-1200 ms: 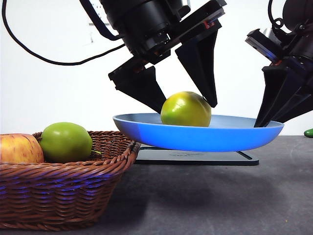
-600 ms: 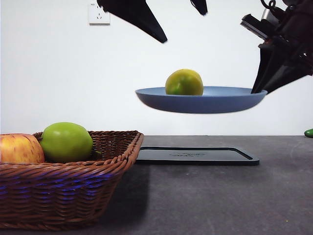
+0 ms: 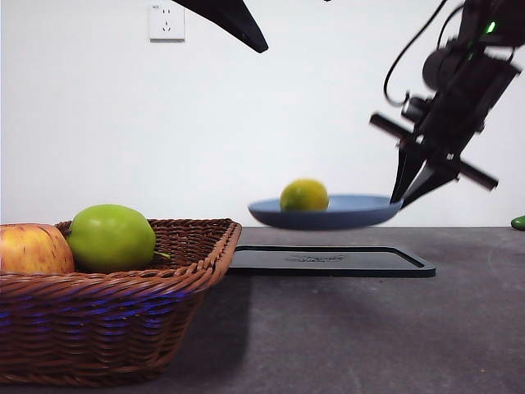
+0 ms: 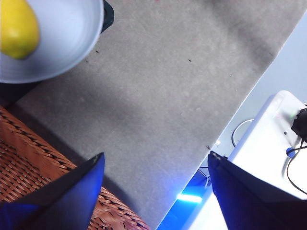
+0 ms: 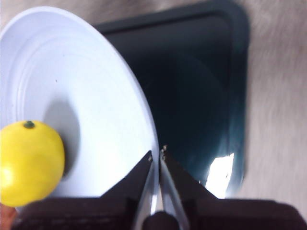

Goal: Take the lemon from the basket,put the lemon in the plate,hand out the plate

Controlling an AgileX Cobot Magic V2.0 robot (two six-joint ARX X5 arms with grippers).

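The lemon (image 3: 304, 195), a small roundish yellow fruit with a greenish tinge, already lies in the plate (image 3: 344, 215), a wide shallow matte light blue round one, so the step in hand looks like the last: setting the plate down on the black tray. From near to far: the large brown woven wicker basket (image 3: 107, 308) stands at the surface's (image 3: 361, 328) near left corner and holds one big green apple (image 3: 111, 239) and one red-yellow apple (image 3: 33, 249). Behind it a flat black rectangular tray (image 3: 328, 261) lies near the middle. Above the tray the plate hangs clear of it, roughly level, with the lemon left of its centre. The right pincer (image 5: 157, 160) is clenched on the plate's right rim, holding it alone. The left pincer (image 4: 153, 177) hangs released and empty, high above the basket's edge. The next move, I judge, calls for lowering the plate onto the tray while keeping it level, since the lemon lies loose and could roll. Count: one lemon, one plate, one basket, two apples, one tray, two pincers
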